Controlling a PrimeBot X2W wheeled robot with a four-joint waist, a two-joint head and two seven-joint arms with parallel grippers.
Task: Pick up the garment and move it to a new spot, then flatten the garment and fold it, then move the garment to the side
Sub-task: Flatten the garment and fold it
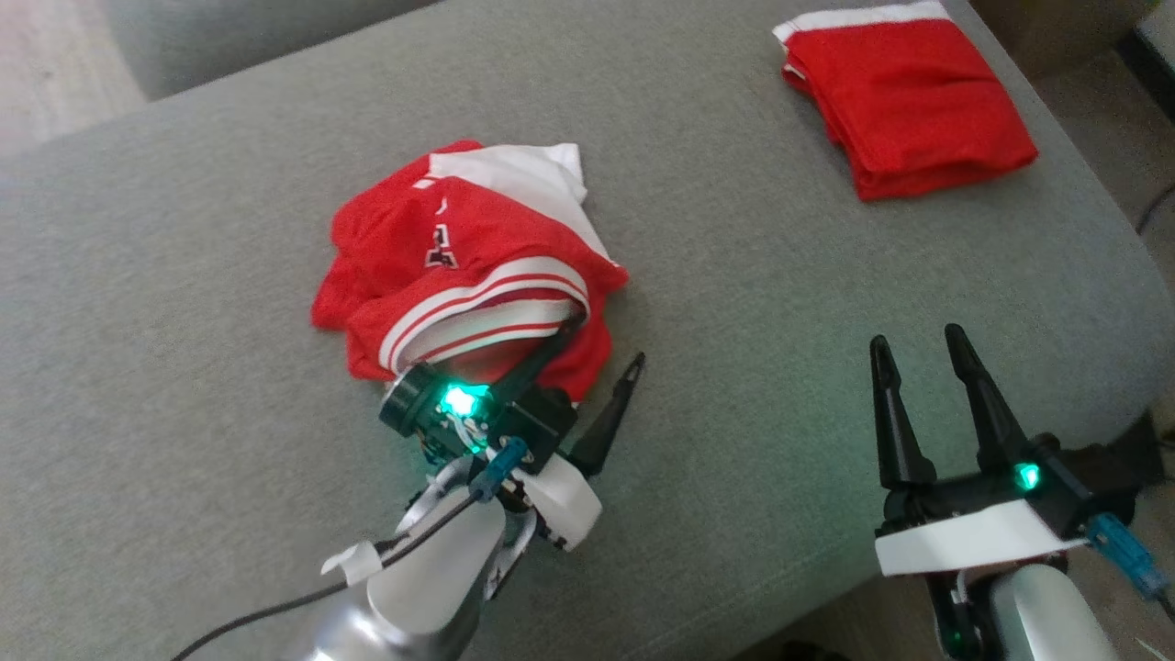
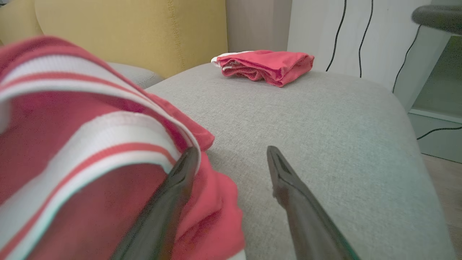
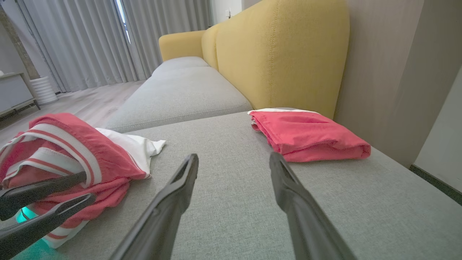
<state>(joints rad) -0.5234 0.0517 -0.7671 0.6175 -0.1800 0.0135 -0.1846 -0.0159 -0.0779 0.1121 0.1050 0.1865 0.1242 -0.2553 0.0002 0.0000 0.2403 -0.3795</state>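
L gripper [image 1: 609, 340] open, one finger tucked under garment [image 1: 459, 248] for pinch-lift; R gripper [image 1: 918, 341] open, empty, parked clear.

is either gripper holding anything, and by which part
Nothing is held: the left gripper is open, one finger against the garment's striped waistband; the right gripper is open, empty.
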